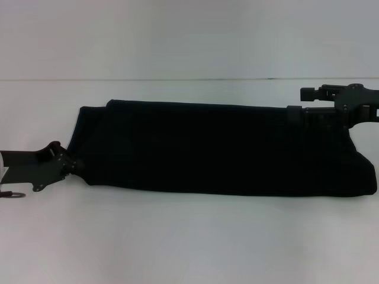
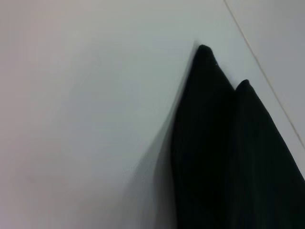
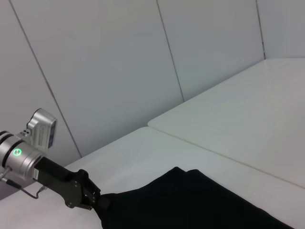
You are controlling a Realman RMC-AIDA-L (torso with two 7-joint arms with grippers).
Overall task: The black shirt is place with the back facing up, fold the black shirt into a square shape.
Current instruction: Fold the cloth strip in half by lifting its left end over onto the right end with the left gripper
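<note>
Soft black shirt (image 1: 225, 148) lies as long band.

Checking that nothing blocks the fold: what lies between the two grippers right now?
Only the black shirt, folded into a long band, spans from the left gripper to the right gripper in the head view.

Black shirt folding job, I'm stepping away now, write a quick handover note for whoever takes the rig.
Left hand: at the left end of the black shirt, near front corner, seemingly gripping it.
Right hand: at the shirt's far right edge; open, not gripping it.
Shirt: on the white table, already folded into a long narrow band running left to right.
Left: fold the band across its length into a square, then release.
</note>
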